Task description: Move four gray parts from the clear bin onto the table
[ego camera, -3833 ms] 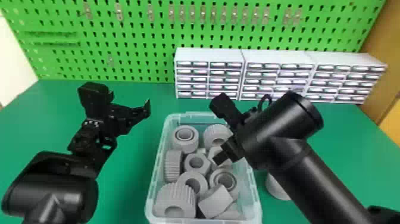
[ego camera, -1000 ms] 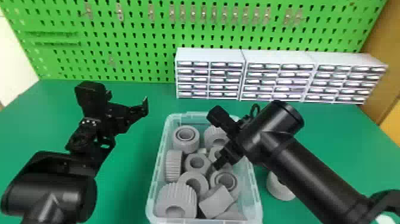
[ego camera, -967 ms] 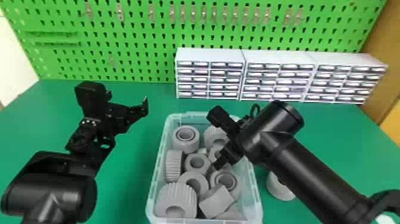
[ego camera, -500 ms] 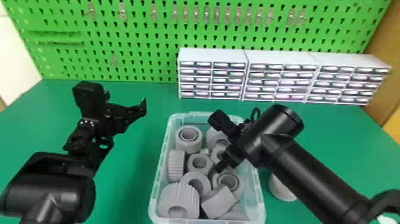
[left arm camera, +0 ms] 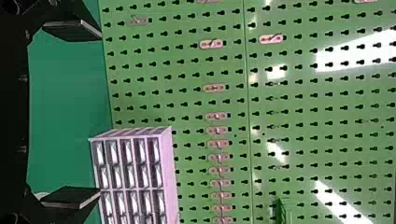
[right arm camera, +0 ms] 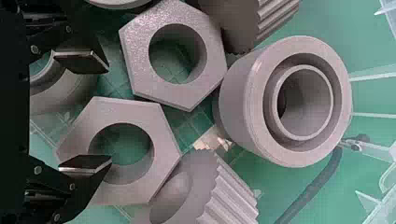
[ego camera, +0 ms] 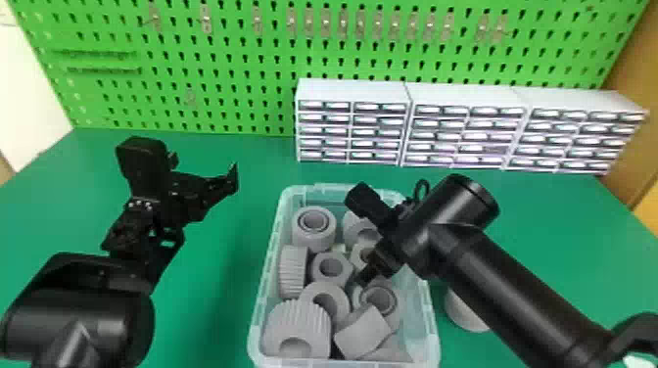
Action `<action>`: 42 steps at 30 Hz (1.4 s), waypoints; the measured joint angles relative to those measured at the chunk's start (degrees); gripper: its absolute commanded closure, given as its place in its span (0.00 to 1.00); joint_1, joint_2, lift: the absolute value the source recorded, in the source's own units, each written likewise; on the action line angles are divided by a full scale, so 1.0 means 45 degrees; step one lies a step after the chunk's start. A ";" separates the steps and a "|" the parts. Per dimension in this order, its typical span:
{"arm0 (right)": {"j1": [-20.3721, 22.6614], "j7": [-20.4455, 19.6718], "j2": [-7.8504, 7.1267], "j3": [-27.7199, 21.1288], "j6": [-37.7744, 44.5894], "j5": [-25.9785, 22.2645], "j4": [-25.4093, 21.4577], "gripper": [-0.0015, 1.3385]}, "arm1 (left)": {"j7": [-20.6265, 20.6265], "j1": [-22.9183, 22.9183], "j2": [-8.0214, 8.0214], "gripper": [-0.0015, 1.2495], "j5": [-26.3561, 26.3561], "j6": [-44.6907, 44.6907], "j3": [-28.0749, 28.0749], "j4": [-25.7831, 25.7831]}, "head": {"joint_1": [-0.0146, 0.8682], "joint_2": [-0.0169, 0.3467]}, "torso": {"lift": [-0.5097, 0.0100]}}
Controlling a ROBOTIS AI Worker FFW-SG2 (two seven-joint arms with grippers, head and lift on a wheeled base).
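Gray parts fill the clear bin [ego camera: 255, 342], low in the middle of the head view, on the green bench [ego camera: 205, 303]. One gray part [ego camera: 465, 313] sits on the bench just right of the bin, partly covered by the right arm, so I'd count one out and three to go, if it belongs to the four.

The step in hand looks like picking the next part. The right pincer [right arm camera: 109, 115] is over the bin, spread wide with nothing between its fingers. In the right wrist view one finger overlaps the hole of a hexagonal part [right arm camera: 74, 140], the other is past its outer edge; whether either touches, I can't tell. Next I'd lower it until one finger sits inside that hole, then close on the wall and lift straight up, clear of the second hexagonal part [right arm camera: 135, 60] and the ribbed one [right arm camera: 233, 186] beside it. The left pincer [left arm camera: 100, 113] hangs wide and empty over the bench at the head view's left.
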 measured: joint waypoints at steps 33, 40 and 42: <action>-0.0376 -0.0001 0.0063 0.0538 -0.1876 -0.1185 0.0667 0.39 | 0.0000 -0.0041 0.0000 0.09 0.0041 0.0000 -0.0056 0.0000 | 0.78 0.14 | 0.89; -0.0407 0.0001 0.0019 0.0514 -0.2181 -0.1180 0.0935 0.39 | 0.0000 -0.0043 0.0000 0.09 0.0057 0.0000 -0.0049 0.0000 | 0.78 0.14 | 0.89; -0.0424 0.0001 0.0003 0.0486 -0.2242 -0.1104 0.0977 0.39 | 0.0000 -0.0042 0.0000 0.09 0.0059 0.0000 -0.0046 0.0000 | 0.78 0.14 | 0.89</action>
